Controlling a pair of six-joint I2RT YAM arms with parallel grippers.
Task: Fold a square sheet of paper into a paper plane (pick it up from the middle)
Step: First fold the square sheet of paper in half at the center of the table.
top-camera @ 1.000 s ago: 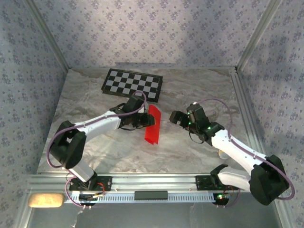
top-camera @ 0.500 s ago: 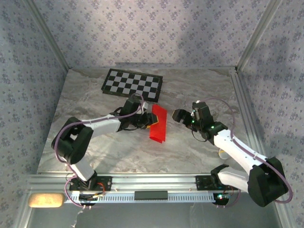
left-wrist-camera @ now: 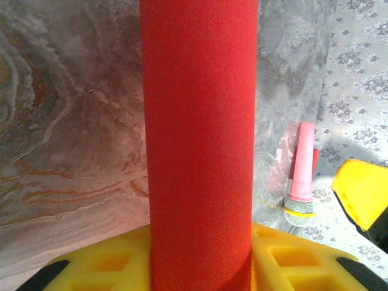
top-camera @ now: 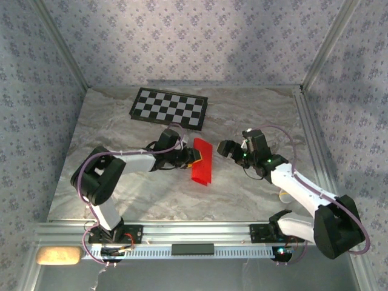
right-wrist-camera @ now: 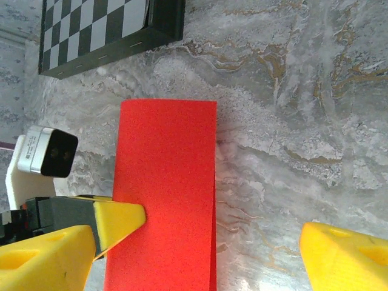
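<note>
Left tool (top-camera: 191,159) is clamped on the folded square sheet of paper (top-camera: 202,163); right tool (top-camera: 223,147), spread apart, should pinch the free edge squarely before creasing.

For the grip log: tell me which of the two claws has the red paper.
The left claw. Its yellow fingers are shut on the edge of the folded red paper, while the right claw stands open beside it.

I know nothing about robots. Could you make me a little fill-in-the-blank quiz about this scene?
The folded paper is coloured ____.
The left hand grips the ____.
The right hand, beside the paper, is ____.
The checkerboard is black and ____.
Missing words: red; paper; open; white.
</note>
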